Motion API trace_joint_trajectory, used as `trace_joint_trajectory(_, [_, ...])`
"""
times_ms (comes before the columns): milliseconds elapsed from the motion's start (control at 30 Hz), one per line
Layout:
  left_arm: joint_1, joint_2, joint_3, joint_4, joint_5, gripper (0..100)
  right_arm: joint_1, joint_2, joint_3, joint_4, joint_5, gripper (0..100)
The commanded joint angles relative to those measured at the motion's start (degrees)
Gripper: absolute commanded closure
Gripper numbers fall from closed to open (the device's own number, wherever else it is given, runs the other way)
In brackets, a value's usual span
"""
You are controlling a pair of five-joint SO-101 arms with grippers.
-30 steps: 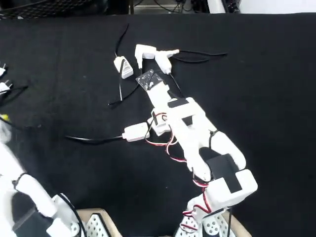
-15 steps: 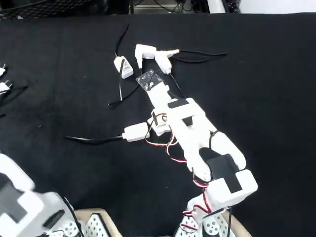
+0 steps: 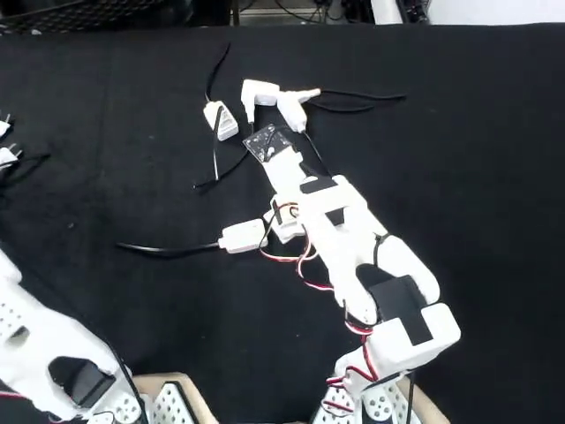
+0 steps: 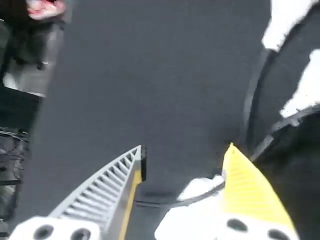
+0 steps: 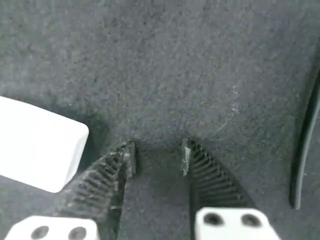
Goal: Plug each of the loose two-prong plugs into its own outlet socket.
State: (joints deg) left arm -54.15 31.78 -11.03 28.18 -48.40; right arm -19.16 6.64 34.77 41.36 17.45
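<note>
Left arm [image 3: 44, 353] has shifted; left tool [image 4: 186, 149] is part open, right tool [image 5: 158, 150] narrowly parted, empty.

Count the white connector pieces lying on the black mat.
6 connector pieces: three clustered far-centre, one beside the right arm, two at the left edge. The arms may hide more.

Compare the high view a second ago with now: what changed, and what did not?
The left arm moved: at the table's near left corner it changed pose, its yellow-tipped jaws now out of view past the left edge. Nothing was taken hold of or let go. The right arm, the white plugs and their black cables stayed put, save one cable at the left edge that went out of view.
</note>
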Motion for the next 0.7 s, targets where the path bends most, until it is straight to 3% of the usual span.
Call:
trace_joint_trajectory(0, [1.7, 1.4, -6.4, 8.3, -6.2, 74, 0.6, -1.8, -0.4, -1.1, -0.6, 84.6])
trace_joint_trajectory(200, [2.2, 1.4, -7.5, 10.4, -10.6, 83, 0.6, -1.8, -0.4, -1.1, -0.6, 84.6])
trace_joint_trajectory(367, [2.3, 1.4, -5.8, 10.8, -11.6, 83, 0.6, -1.8, -0.4, -1.1, -0.6, 84.6])
trace_joint_trajectory(667, [5.1, 1.4, -5.6, 25.3, -15.3, 84, 0.5, -1.8, -0.5, -1.1, -0.6, 84.6])
